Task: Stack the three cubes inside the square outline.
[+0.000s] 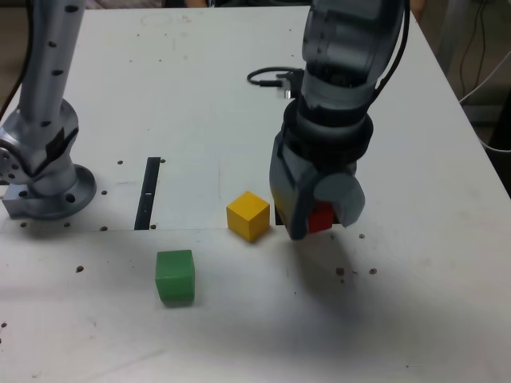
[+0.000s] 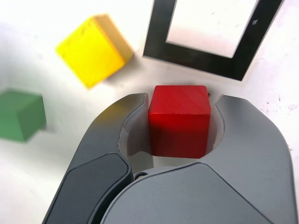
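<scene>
The step in hand is the transfer of the first cube: the gripper (image 2: 180,122) is clamped on the red cube (image 2: 179,119), with both jaws pressed against opposite side faces and no gap visible in the wrist view. The square outline (image 2: 202,44) lies just beyond the held cube and has nothing inside it, while the yellow cube (image 1: 247,215) and the green cube (image 1: 175,275) rest on the table (image 1: 200,96), apart from each other and outside the outline. The next move likely requires centring the red cube over the white interior, lowering it flat and square to the frame, and only then releasing the jaws.
</scene>
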`<action>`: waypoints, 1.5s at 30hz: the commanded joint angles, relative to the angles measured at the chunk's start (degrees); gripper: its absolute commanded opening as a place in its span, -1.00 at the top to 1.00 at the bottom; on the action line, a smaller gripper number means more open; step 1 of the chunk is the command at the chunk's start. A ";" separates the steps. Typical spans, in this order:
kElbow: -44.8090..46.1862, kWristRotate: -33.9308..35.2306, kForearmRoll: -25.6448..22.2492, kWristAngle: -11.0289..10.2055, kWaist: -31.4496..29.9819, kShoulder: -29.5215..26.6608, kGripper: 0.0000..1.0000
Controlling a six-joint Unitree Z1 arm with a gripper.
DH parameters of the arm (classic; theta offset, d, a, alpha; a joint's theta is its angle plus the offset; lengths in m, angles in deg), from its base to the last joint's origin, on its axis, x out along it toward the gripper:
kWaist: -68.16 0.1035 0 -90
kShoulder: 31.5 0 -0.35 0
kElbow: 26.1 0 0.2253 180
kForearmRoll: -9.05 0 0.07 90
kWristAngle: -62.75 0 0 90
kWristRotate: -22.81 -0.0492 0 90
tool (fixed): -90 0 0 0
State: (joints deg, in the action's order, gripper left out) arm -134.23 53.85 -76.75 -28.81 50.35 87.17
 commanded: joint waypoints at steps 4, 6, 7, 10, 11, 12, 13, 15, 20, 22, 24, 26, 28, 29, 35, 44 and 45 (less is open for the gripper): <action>1.62 -9.02 -0.37 0.11 3.86 -1.70 0.41; 2.29 -11.10 -0.35 0.23 5.15 -2.03 0.41; 2.57 -11.79 -0.32 0.23 5.68 -2.19 0.41; 2.98 -12.99 -0.33 -0.08 6.84 -2.57 0.41; 3.04 -13.22 -0.33 -0.18 7.13 -2.65 0.41; 3.07 -13.41 -0.31 -0.25 7.37 -2.69 0.41; 3.10 -13.58 -0.26 -0.28 7.56 -2.69 0.41; 3.12 -13.88 -0.07 -0.30 7.82 -2.60 0.41; 3.72 -14.94 0.30 -0.26 8.53 -1.92 0.41; 4.19 -15.71 0.53 0.00 9.01 -1.55 0.41; 4.47 -16.71 0.88 0.31 9.43 -1.12 0.41; 4.51 -17.78 1.37 0.47 9.65 -0.65 0.41; 4.43 -18.83 1.90 0.58 9.75 -0.20 0.41; 4.41 -19.30 2.20 0.65 9.78 0.01 0.41; 4.79 -20.84 4.01 1.10 9.86 1.01 0.40; 6.40 -22.06 6.36 0.69 11.10 1.11 0.37; 6.47 -22.33 6.43 0.68 11.35 1.10 0.37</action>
State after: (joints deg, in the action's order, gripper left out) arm -127.89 31.78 -70.39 -28.05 61.43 88.03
